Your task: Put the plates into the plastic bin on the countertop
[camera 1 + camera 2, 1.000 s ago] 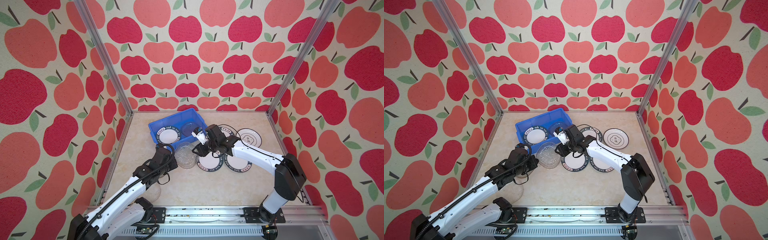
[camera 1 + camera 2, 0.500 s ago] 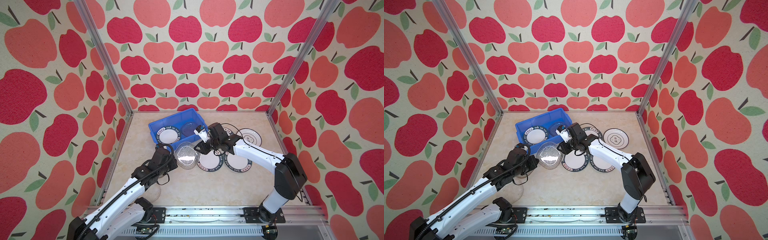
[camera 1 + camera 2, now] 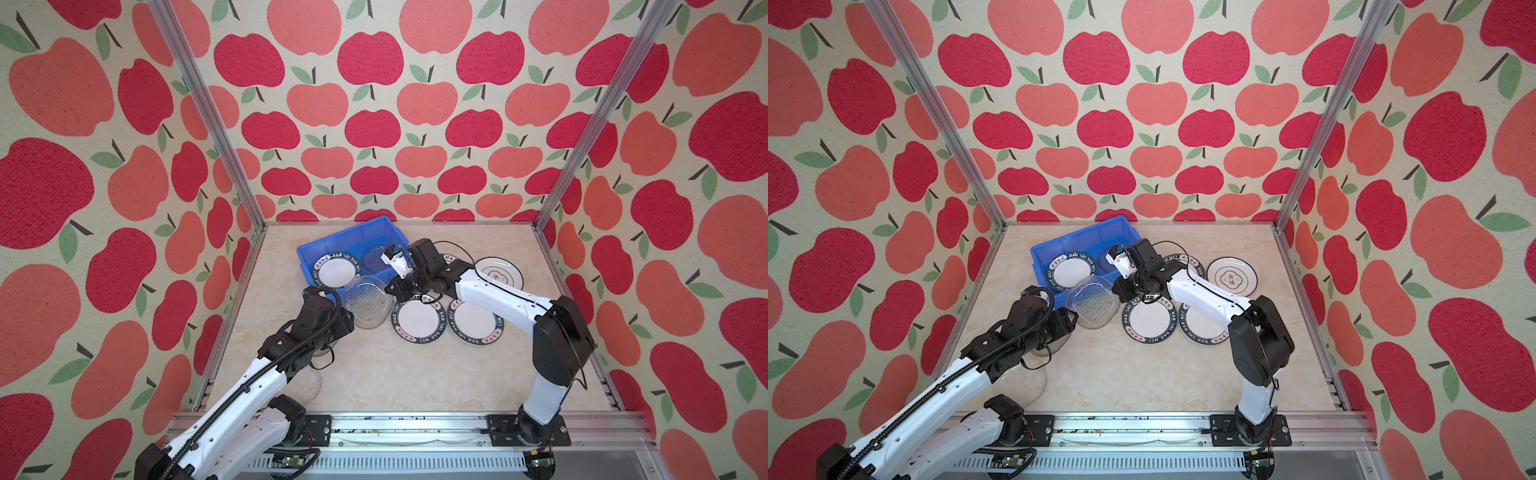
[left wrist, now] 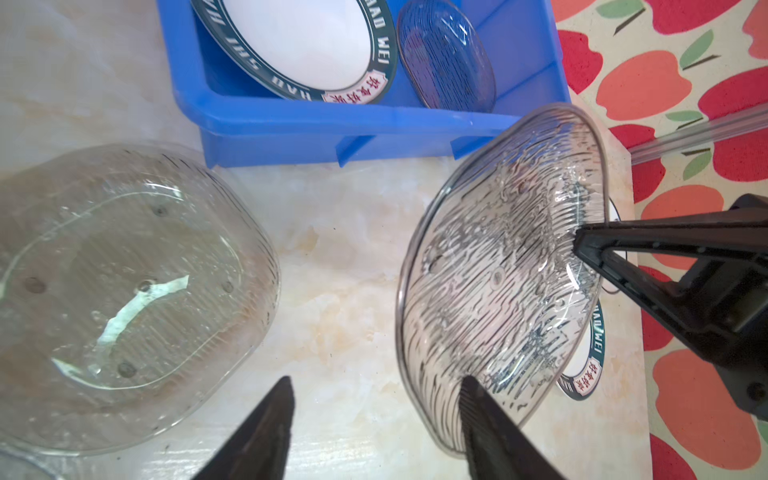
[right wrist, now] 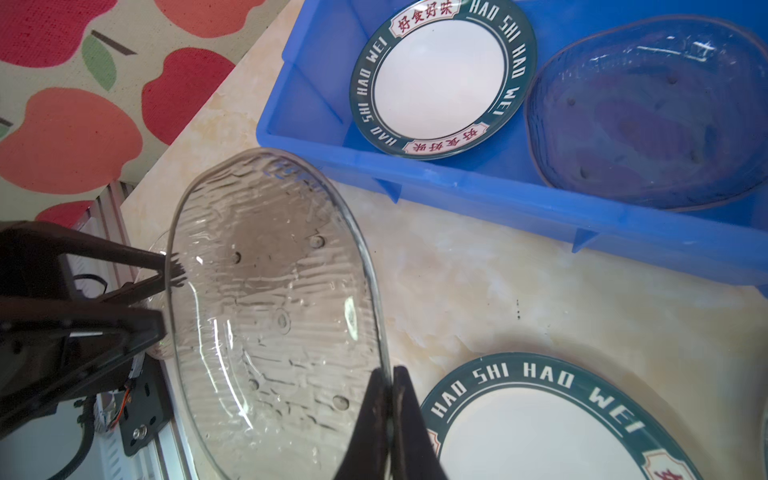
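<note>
A clear ribbed glass plate (image 3: 368, 301) (image 5: 270, 311) hangs tilted just in front of the blue plastic bin (image 3: 307, 257) (image 5: 457, 183). My right gripper (image 5: 390, 399) (image 3: 390, 291) is shut on its rim. My left gripper (image 4: 374, 415) (image 3: 347, 322) is open at the plate's opposite edge, with one finger (image 4: 478, 415) against the rim. In the bin lie a green-rimmed plate (image 5: 440, 79) and a glass plate (image 5: 648, 112). On the countertop (image 3: 395, 374) lie two green-rimmed plates (image 3: 419, 318) (image 3: 476, 322) and a black-ringed plate (image 3: 498, 272).
Another glass plate (image 4: 124, 270) lies on the countertop beside my left gripper, and one more glass plate (image 3: 307, 386) lies under the left arm near the front rail. A further green-rimmed plate (image 3: 449, 259) is partly hidden under the right arm. Apple-patterned walls enclose the countertop.
The glass plate was tipped up off the countertop. My right gripper closed on its rim, and my left gripper then opened and let go of it.
</note>
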